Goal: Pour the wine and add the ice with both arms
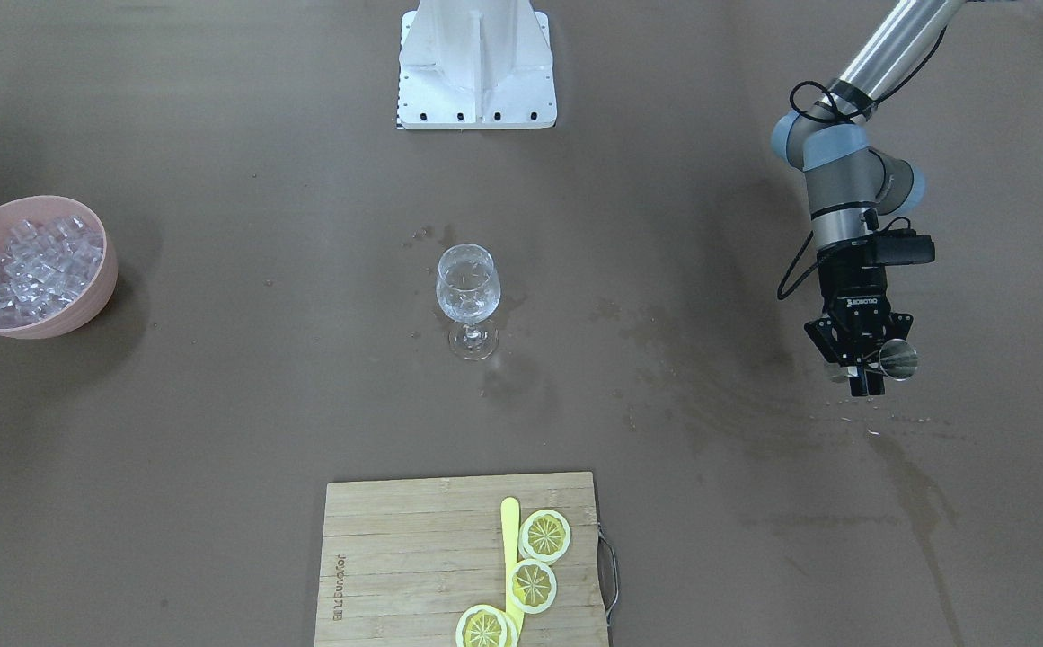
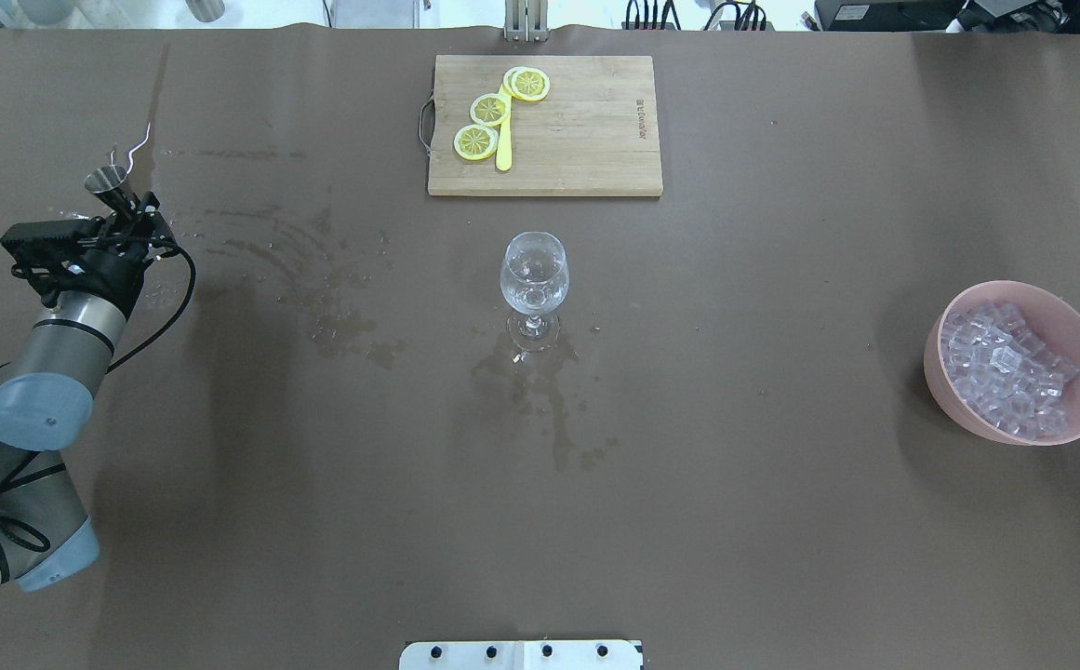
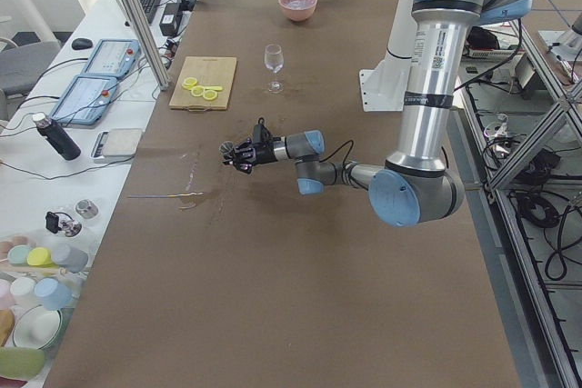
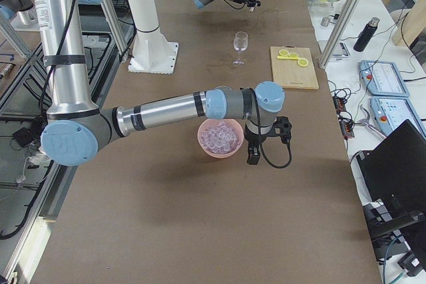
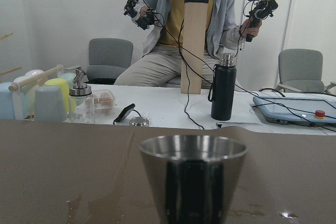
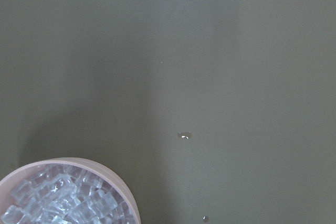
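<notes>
Exterior front-facing: left gripper point(image 1: 864, 368) closed around small steel cup point(image 1: 900, 359).

Brown table point(image 2: 781, 512), wine glass point(image 2: 534, 279) mid-table, pink bowl point(image 2: 941, 386) near one end, cutting board point(image 2: 586, 140), wet streaks point(image 2: 316, 270)

The left arm point(image 1: 847, 175) reaches out low with a level wrist, and the left gripper point(image 1: 867, 370) is clamped on a small metal cup point(image 1: 898, 359). The right arm point(image 4: 166, 108) stretches forward. The right gripper point(image 4: 253, 153) points straight down, and its jaws are unclear.
</notes>
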Tool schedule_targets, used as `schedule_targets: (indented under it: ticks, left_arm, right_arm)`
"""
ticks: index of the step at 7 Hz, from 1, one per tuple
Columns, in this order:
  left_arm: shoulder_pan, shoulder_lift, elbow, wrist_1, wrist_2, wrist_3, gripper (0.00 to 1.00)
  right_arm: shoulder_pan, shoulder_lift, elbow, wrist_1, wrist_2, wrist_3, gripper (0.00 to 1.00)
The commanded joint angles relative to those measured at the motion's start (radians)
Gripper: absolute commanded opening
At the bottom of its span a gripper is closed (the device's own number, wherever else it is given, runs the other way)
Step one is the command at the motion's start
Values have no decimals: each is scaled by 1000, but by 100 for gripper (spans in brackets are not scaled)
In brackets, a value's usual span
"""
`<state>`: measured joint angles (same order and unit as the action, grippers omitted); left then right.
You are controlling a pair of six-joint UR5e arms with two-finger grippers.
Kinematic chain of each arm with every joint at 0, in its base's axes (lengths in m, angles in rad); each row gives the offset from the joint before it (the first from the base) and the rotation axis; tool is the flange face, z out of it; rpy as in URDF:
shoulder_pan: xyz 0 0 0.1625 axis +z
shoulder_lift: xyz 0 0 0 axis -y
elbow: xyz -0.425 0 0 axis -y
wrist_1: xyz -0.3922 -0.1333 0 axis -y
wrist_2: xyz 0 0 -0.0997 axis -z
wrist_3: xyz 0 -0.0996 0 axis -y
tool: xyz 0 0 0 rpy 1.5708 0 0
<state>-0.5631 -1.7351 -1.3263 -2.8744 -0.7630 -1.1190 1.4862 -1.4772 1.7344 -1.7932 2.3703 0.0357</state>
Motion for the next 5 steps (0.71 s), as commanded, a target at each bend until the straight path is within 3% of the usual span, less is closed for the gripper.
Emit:
schedule_targets:
  ticks: [1, 5]
  left_arm:
    - [12, -9, 54, -49, 14, -10, 0]
    - [25, -26, 62, -40, 8, 7, 0]
  right_arm:
    - [0, 0, 0, 0, 1, 1, 100]
    - [-1, 0, -4, 0, 0, 0, 100]
